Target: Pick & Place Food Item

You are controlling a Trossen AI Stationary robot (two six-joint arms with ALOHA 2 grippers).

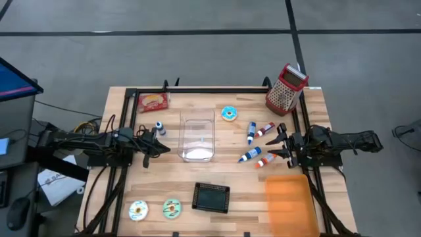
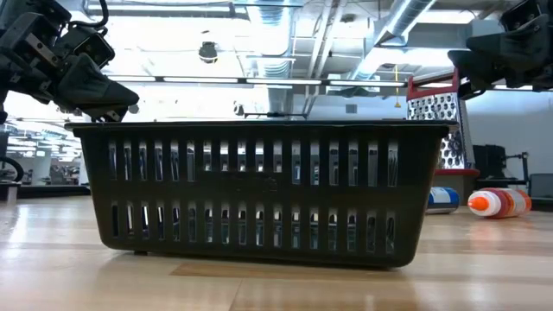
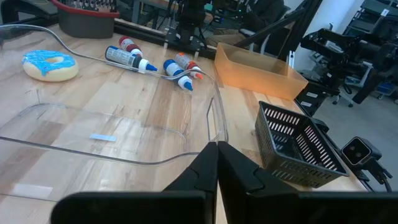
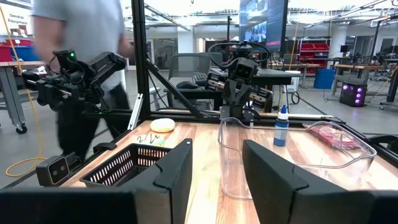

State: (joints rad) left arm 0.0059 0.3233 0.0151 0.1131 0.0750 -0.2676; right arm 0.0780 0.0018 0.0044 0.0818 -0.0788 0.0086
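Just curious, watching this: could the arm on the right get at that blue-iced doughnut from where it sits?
Probably yes. The blue-iced doughnut lies in the open, and the right gripper has open jaws. Only some small bottles lie between them, low enough to pass over.

Red-framed metal box grater (image 1: pixel 285 87) upright at far right corner of light wooden tabletop (image 1: pixel 230 184). Translucent orange plastic tray (image 1: pixel 288 203) at near right edge. Four small squeeze bottles (image 1: pixel 258 143), blue- and red-capped, lying on sides just beyond orange tray. One small blue-capped dropper bottle (image 1: pixel 159 128) upright left of centre. Monitor with blue screen (image 1: pixel 12 80) off table, far left. Blurred person in grey top (image 4: pixel 78 37) standing in room beyond table.
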